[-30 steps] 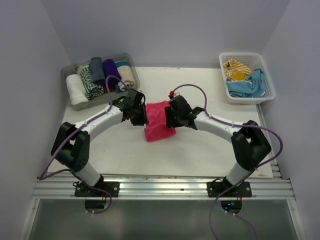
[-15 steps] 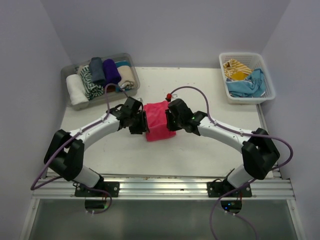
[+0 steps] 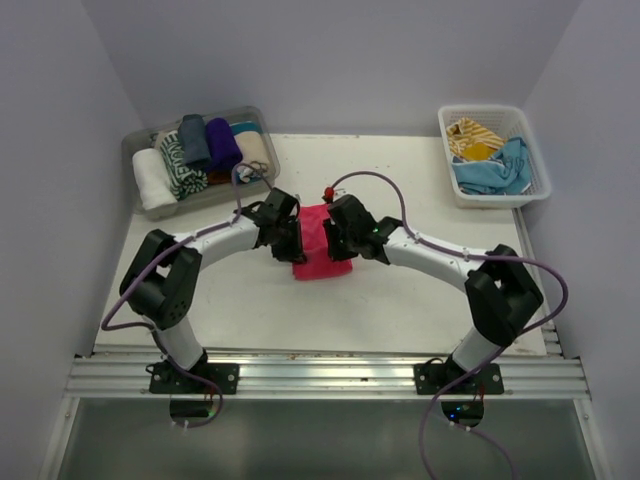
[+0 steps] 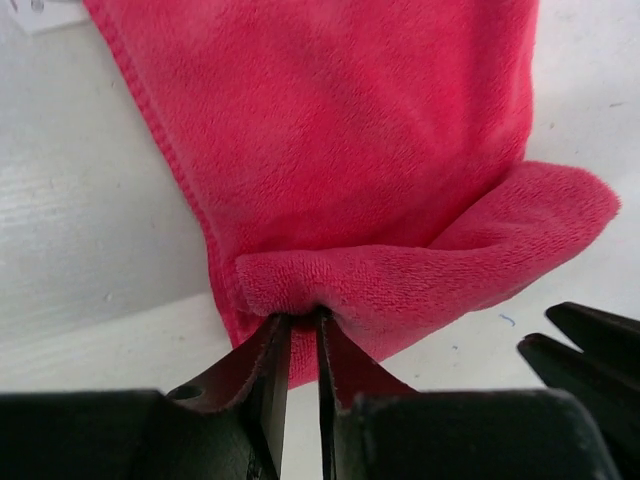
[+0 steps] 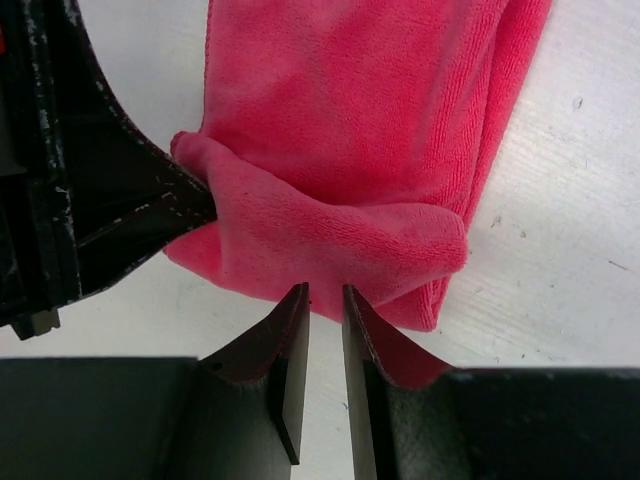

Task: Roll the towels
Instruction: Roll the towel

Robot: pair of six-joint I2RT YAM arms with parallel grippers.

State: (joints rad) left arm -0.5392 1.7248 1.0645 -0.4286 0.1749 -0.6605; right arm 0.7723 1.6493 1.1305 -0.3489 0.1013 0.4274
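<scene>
A hot pink towel lies on the white table between my two grippers. My left gripper is shut on the towel's curled-over edge, which shows pinched at the tips in the left wrist view. My right gripper is empty, just short of the same folded edge further along, jaws nearly closed. The rest of the towel lies flat beyond the fold, as the left wrist view also shows. A mustard-yellow striped towel and a light blue towel lie in the basket.
A white lattice basket stands at the back right. A clear plastic tray at the back left holds several rolled towels. Purple cables loop over both arms. The left gripper's finger shows in the right wrist view.
Both grippers have moved closer together over the pink towel and slightly toward the near edge. The towel's edge is now curled over, and less of it shows.
</scene>
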